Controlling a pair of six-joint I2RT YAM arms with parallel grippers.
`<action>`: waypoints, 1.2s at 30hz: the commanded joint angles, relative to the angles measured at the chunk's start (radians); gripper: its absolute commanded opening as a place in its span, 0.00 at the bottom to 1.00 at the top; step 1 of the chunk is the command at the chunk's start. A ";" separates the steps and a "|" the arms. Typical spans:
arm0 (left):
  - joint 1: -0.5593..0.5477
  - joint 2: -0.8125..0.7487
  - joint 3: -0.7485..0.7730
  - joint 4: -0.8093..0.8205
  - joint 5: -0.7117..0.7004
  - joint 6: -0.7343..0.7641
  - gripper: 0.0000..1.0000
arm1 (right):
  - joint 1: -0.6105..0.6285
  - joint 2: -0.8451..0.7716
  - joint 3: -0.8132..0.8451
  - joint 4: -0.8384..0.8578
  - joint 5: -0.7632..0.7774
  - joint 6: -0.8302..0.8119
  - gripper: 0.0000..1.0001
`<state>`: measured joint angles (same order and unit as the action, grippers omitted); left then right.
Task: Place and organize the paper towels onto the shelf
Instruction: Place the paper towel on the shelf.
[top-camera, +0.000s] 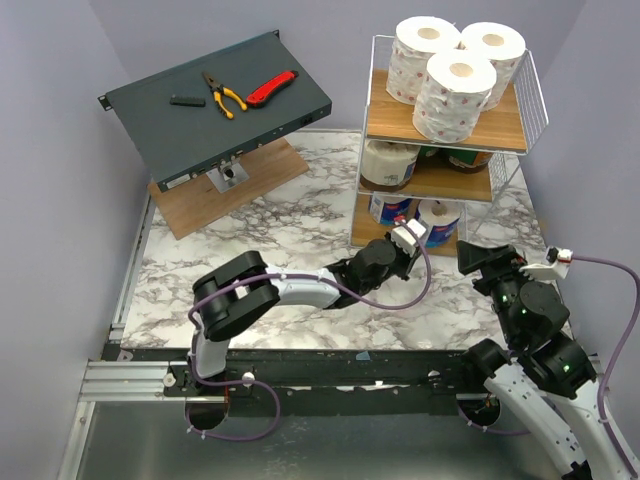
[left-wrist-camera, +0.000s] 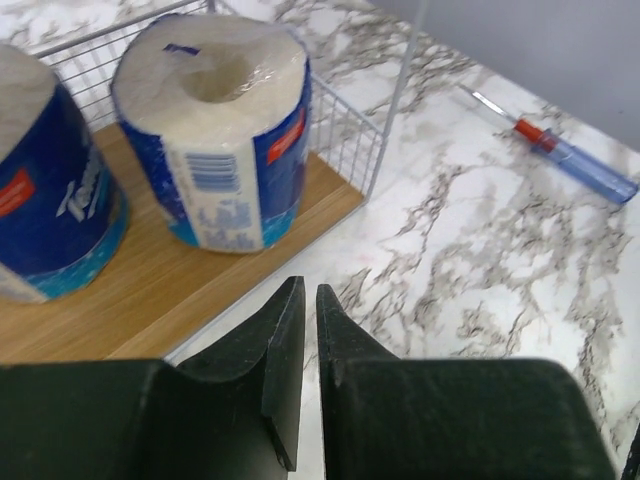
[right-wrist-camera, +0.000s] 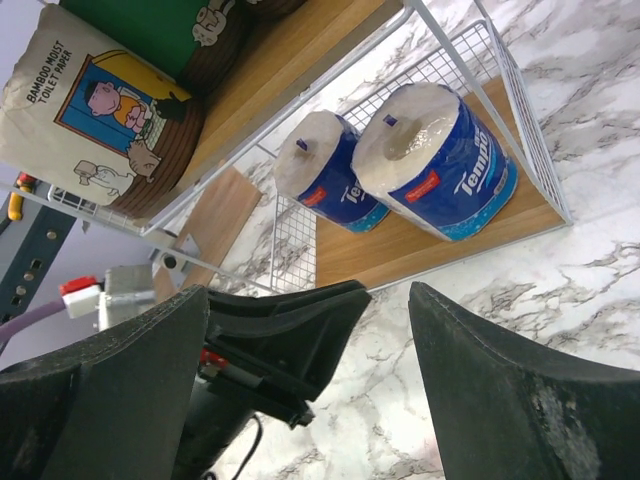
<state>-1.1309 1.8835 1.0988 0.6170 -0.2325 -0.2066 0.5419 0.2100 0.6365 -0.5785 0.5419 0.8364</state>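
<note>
The shelf (top-camera: 385, 112) stands at the back right. Three white paper towels (top-camera: 455, 65) fill its top tier. A cream roll (top-camera: 388, 165) and a green-wrapped one (right-wrist-camera: 160, 30) sit on the middle tier. Two blue-and-white packs (left-wrist-camera: 225, 150) (left-wrist-camera: 50, 200) stand upright on the bottom board (left-wrist-camera: 150, 290). My left gripper (left-wrist-camera: 308, 288) hovers just in front of that board, its jaws almost together with nothing between them. My right gripper (right-wrist-camera: 312, 300) stands open and empty to the right, a little back from the shelf, facing the same packs (right-wrist-camera: 440, 165).
A slanted dark grey box (top-camera: 215, 100) at the back left carries pliers (top-camera: 222, 95) and a red knife (top-camera: 272, 88), over a flat wooden board (top-camera: 230, 185). A blue pen-like tool (left-wrist-camera: 560, 150) lies on the marble beside the shelf.
</note>
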 joint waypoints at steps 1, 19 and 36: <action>0.024 0.092 0.022 0.240 0.129 -0.041 0.12 | 0.003 -0.018 -0.009 -0.017 0.020 0.012 0.84; 0.045 0.121 -0.050 0.401 0.167 -0.199 0.10 | 0.004 0.025 -0.025 -0.002 0.037 0.010 0.85; -0.019 -0.617 -0.732 0.248 -0.206 -0.246 0.15 | 0.004 0.318 -0.292 0.335 0.071 0.052 0.88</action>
<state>-1.1419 1.4044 0.4519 0.9798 -0.2836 -0.4210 0.5419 0.4664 0.3981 -0.4313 0.5583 0.8902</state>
